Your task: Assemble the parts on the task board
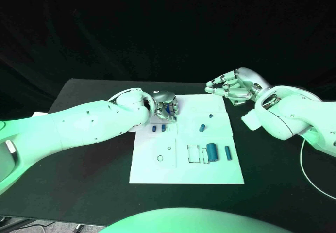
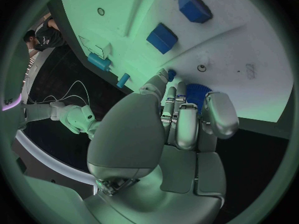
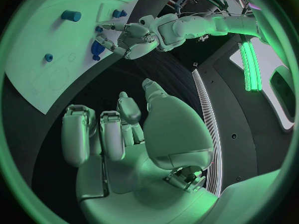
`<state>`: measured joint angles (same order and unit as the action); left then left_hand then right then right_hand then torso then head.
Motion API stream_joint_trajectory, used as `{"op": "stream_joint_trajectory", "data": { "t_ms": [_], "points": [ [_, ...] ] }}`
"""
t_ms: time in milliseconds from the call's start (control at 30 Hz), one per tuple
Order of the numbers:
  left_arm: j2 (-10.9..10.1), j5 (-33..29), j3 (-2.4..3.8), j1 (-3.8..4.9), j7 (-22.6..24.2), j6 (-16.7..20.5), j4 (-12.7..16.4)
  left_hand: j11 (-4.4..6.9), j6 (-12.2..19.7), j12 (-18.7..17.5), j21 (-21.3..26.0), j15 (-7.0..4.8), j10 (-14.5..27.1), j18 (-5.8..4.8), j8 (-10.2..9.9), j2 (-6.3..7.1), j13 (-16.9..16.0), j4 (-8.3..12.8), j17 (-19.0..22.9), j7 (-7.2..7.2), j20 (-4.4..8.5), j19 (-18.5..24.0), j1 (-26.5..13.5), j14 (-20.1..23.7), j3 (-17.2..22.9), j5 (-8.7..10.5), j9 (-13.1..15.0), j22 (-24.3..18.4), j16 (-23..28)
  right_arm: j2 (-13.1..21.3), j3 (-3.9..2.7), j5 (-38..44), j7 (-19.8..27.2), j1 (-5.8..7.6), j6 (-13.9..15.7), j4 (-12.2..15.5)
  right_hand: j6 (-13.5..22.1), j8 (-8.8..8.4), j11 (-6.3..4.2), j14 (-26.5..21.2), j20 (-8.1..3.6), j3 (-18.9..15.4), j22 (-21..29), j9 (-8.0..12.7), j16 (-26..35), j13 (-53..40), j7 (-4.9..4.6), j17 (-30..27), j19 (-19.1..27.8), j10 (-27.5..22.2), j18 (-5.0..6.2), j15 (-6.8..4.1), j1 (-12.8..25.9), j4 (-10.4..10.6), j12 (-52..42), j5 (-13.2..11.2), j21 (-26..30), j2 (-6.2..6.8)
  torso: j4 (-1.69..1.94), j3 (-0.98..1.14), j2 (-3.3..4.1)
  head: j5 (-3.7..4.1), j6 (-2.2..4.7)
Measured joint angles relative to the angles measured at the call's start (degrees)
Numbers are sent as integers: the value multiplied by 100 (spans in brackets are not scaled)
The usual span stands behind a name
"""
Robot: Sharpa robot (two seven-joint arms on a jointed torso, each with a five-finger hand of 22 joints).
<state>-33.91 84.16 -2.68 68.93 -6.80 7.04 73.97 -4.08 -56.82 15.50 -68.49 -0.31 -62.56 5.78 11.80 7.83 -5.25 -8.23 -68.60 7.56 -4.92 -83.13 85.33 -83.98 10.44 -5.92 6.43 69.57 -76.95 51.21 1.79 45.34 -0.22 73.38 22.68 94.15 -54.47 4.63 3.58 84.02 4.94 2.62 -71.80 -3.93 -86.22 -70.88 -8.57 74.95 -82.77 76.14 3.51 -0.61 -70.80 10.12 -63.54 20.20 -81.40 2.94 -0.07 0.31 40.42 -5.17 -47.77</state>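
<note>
A blue part (image 2: 198, 94) sits at the far-left edge of the board (image 1: 188, 174), under the left hand (image 1: 165, 108), whose fingers curl onto it; whether it is truly gripped, I cannot tell. The step looks like picking up this part, so next it needs a firm hold and a clean lift. The right hand (image 1: 231, 86) hovers off the board's far-right corner, fingers loosely curled, holding nothing.

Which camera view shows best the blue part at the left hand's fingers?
The left wrist view: the blue part sits right at the left hand's fingertips. The head view hides most of it behind the hand; the right wrist view shows it small and distant.
</note>
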Motion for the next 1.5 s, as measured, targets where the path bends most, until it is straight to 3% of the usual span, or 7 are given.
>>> {"op": "stream_joint_trajectory", "data": {
  "t_ms": [333,400,600,1100,1267,1500],
  "points": [
    [20,119,2,-7,-98,-122,-11,29,-142,-49,-162,-40,-154,0,-53,5,39,-32,105,-22,0,-41,-5,2,32,0,-28,174,45,1,0,6,0,-1,0,0,0,0,0,0,0,0,0,0,0,0,0,-1,0,0,0,0,0,0,0,0,0,0,8,0,-6,12,-13],
    [35,127,2,-8,-107,-127,-18,30,-142,-76,-165,-40,-154,-63,-57,-39,52,-34,116,-22,11,-52,39,2,76,0,-39,197,45,1,0,7,-1,-1,0,0,0,0,0,0,0,0,0,0,0,0,0,-1,0,0,0,0,0,0,0,0,0,0,8,-2,-6,13,-19],
    [75,131,3,-10,-118,-134,-50,34,-194,-155,-189,-40,-237,-63,-103,-112,79,-3,136,-32,21,-61,112,2,187,0,-62,230,45,-2,0,10,-3,-1,0,-1,0,0,0,0,0,0,0,-5,0,0,0,-1,0,0,-1,0,-31,0,0,0,0,-31,7,-3,-7,13,-31],
    [112,127,12,-25,-109,-150,-58,51,-285,-324,-290,-40,-338,-62,-221,-112,129,30,219,-42,21,-61,112,2,362,-1,-121,327,45,-5,0,18,-8,-1,-1,5,0,0,0,0,0,0,0,-4,0,-10,0,-2,0,0,0,0,-31,0,-31,-1,0,-30,4,4,-9,16,-35],
    [115,126,20,-21,-116,-192,-65,30,-327,-424,-290,-40,-359,-62,-284,-129,158,99,245,-21,21,-61,181,2,544,-1,-142,341,44,0,0,21,-10,-1,-3,8,0,0,0,0,0,0,0,-4,0,-12,0,-3,0,0,0,0,-31,0,-31,-1,0,-30,1,5,-9,24,-35],
    [136,125,25,-17,-120,-226,-80,56,-617,-539,-363,-73,-675,-60,-305,-163,130,316,285,-21,21,-61,332,-7,999,0,-159,422,44,2,0,26,-16,-1,-6,17,0,0,0,0,0,0,0,-3,0,-15,0,-3,0,0,0,0,-31,0,-31,-1,0,-30,4,4,-8,30,-40]
  ]
}}
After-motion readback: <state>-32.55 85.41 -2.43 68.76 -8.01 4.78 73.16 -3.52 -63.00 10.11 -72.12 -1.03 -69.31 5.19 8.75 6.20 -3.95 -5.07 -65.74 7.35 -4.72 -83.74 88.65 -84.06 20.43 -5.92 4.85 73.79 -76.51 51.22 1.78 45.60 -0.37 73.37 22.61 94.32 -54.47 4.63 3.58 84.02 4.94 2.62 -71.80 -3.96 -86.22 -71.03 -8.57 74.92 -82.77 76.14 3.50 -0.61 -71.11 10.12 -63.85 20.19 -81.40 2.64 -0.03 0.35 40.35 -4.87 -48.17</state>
